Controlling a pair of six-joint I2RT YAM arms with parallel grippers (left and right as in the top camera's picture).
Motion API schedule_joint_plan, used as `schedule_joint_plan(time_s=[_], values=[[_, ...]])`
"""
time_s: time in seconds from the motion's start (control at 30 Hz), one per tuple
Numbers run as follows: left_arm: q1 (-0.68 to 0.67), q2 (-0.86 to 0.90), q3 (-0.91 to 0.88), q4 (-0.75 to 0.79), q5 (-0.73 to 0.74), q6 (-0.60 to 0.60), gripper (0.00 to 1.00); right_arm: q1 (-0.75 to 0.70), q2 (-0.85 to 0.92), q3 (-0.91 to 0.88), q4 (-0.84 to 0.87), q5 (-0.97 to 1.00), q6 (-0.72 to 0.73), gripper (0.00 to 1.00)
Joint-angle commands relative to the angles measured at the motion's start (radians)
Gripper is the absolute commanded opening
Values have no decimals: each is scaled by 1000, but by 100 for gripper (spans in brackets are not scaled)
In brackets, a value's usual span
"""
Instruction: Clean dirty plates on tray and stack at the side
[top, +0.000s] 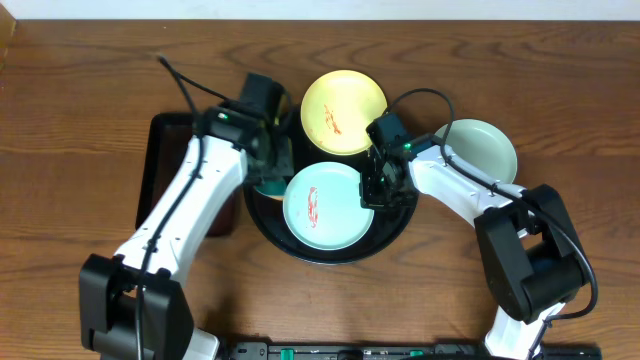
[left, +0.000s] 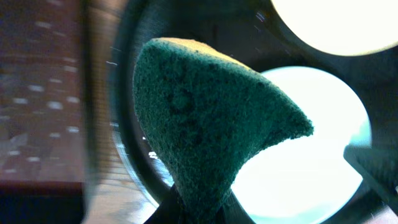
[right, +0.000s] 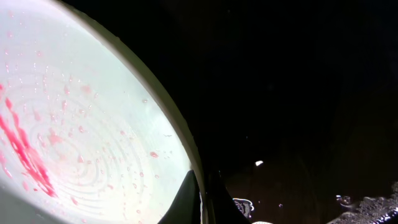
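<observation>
A round black tray (top: 395, 232) holds an aqua plate (top: 325, 205) with a red smear and, at its far edge, a yellow plate (top: 343, 98) with a red smear. A second aqua plate (top: 482, 150) lies on the table to the right, with no smear showing. My left gripper (top: 268, 172) is shut on a green sponge (left: 205, 124), held at the tray's left edge next to the smeared aqua plate (left: 311, 162). My right gripper (top: 370, 190) is shut on that plate's right rim (right: 180, 134), one finger on each side.
A smaller rectangular black tray (top: 160, 170) lies to the left of the round tray, under my left arm. Wooden table surface surrounds everything.
</observation>
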Motion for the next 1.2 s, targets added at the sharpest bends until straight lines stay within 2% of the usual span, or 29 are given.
schedule_joint_plan(time_s=[0.0, 0.27, 0.5, 0.63, 0.83, 0.93, 1.03, 1.17], values=[[-69, 2, -65, 54, 37, -57, 8, 14, 46, 1, 18, 21, 22, 1], [-141, 19, -230, 246, 38, -186, 7, 16, 46, 1, 18, 21, 22, 1], [-149, 138, -238, 269, 84, -186, 7, 16, 46, 1, 18, 21, 23, 1], [-149, 227, -236, 270, 185, -100, 7, 16, 46, 1, 18, 21, 23, 1], [-148, 233, -216, 282, 435, 177, 7, 16, 46, 1, 18, 21, 26, 1], [-150, 233, -217, 301, 517, 216, 7, 16, 46, 1, 18, 21, 26, 1], [-148, 233, -217, 348, 491, 183, 7, 16, 46, 1, 18, 21, 26, 1], [-147, 233, -217, 417, 296, 10, 7, 16, 46, 1, 18, 21, 26, 1]])
